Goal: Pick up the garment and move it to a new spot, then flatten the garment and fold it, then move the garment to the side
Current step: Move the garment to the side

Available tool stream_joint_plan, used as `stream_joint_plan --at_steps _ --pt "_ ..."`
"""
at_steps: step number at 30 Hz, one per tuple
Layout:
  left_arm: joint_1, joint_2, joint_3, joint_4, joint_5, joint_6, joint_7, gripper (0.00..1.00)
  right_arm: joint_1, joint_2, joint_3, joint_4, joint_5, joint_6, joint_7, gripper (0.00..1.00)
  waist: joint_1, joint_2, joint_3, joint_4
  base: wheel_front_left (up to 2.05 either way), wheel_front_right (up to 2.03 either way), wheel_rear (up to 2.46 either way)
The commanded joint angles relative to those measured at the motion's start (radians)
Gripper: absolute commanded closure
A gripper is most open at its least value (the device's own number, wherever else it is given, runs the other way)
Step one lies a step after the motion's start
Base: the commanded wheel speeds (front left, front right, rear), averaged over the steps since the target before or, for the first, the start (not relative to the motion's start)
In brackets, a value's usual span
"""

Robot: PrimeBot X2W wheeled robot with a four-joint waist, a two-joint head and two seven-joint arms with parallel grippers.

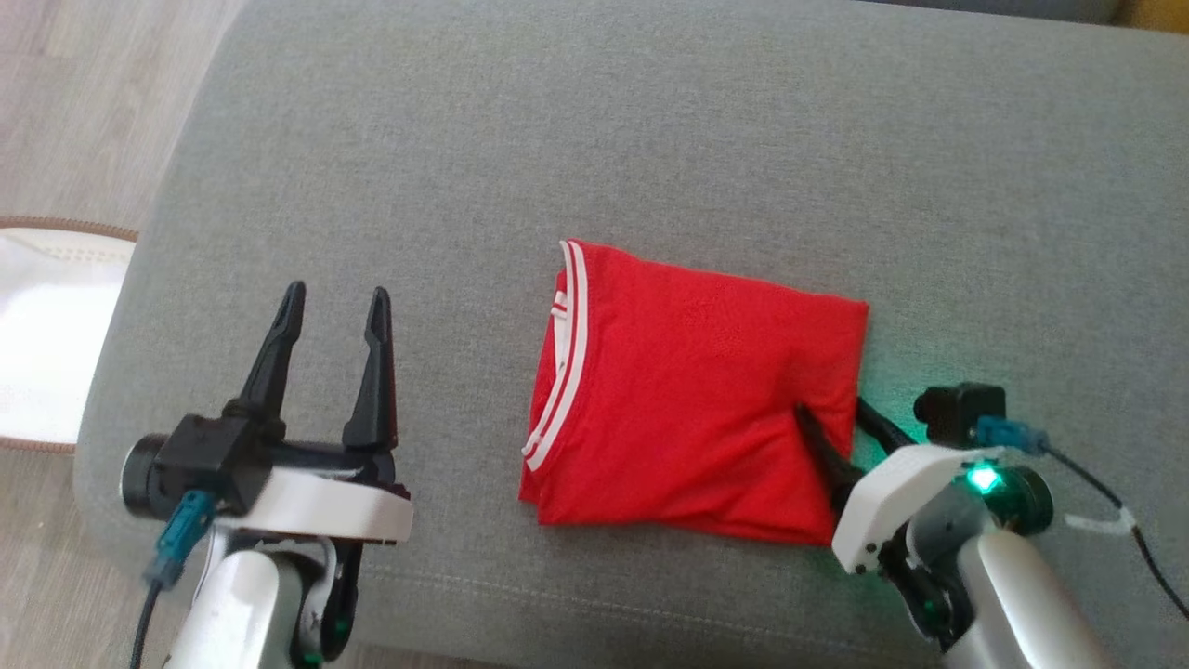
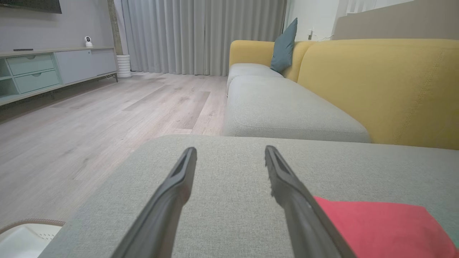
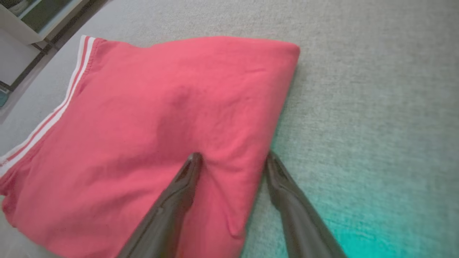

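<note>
The garment (image 1: 692,390) is red with white stripes along its left edge, and it lies folded into a rough rectangle on the grey cushion (image 1: 650,139). My right gripper (image 1: 829,411) stands open at the garment's right edge: one finger presses on the red cloth, the other rests on the cushion beside it. In the right wrist view the garment (image 3: 143,125) spreads to the left and the right gripper (image 3: 233,157) straddles its edge. My left gripper (image 1: 336,302) is open, apart from the garment, to its left. In the left wrist view the left gripper (image 2: 230,152) holds nothing, with the garment (image 2: 380,229) at lower right.
A white basket (image 1: 46,334) with a brown rim stands on the wooden floor (image 1: 84,93) left of the cushion. The left wrist view shows a yellow sofa back (image 2: 376,86), a further grey seat (image 2: 287,111), a blue pillow (image 2: 284,46) and a low cabinet (image 2: 53,68).
</note>
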Motion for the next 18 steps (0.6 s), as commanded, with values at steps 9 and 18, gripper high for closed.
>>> stream_joint_plan --at_steps 9,18 --pt "-0.029 -0.025 0.102 -0.041 0.047 -0.049 -0.012 0.00 -0.014 -0.005 0.049 -0.086 0.001 0.004 0.024 1.00 -0.0001 0.0000 0.006 -0.049 0.00 0.00 0.00" --pt "-0.033 -0.028 0.121 -0.075 0.081 -0.078 -0.012 0.00 -0.016 -0.038 0.025 -0.162 -0.005 0.004 0.027 1.00 -0.0001 0.0000 0.035 -0.220 0.00 0.00 0.00"
